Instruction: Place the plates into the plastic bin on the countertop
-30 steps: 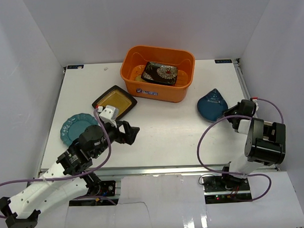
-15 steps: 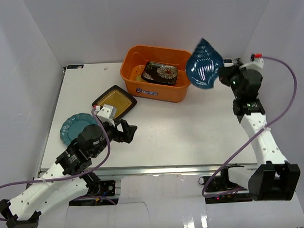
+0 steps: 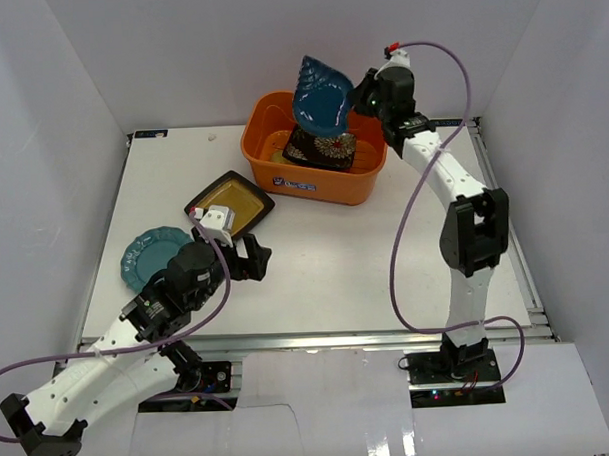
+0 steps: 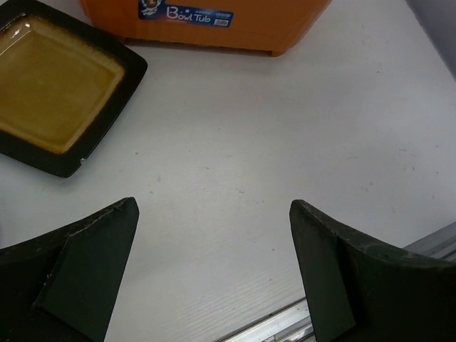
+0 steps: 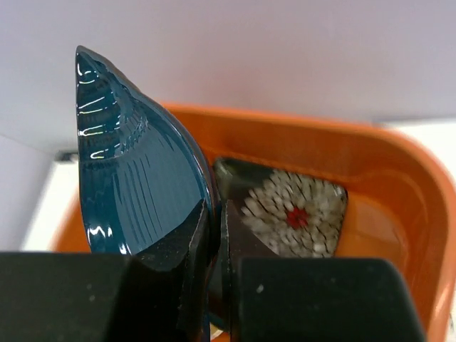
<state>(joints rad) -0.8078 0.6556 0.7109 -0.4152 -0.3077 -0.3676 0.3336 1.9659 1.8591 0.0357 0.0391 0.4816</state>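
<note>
The left gripper (image 4: 212, 206) hangs spread wide over the countertop (image 4: 285, 128), holding nothing. Its arm hides part of the teal scalloped plate (image 3: 145, 256). Beyond lies the amber plate (image 4: 60, 107). The label (image 4: 187, 13) on the orange bin (image 3: 323, 183) reads "Bowl Tub". Above the bin, the right gripper (image 5: 216, 235) pinches the dark blue plate (image 5: 142, 185) on edge, half covering the floral plate (image 5: 296, 214) inside.

walls: white panels (image 3: 42, 147) stood at left, top and right of frame | foreground: glossy white sheet (image 3: 311, 408) lay across bottom centre
</note>
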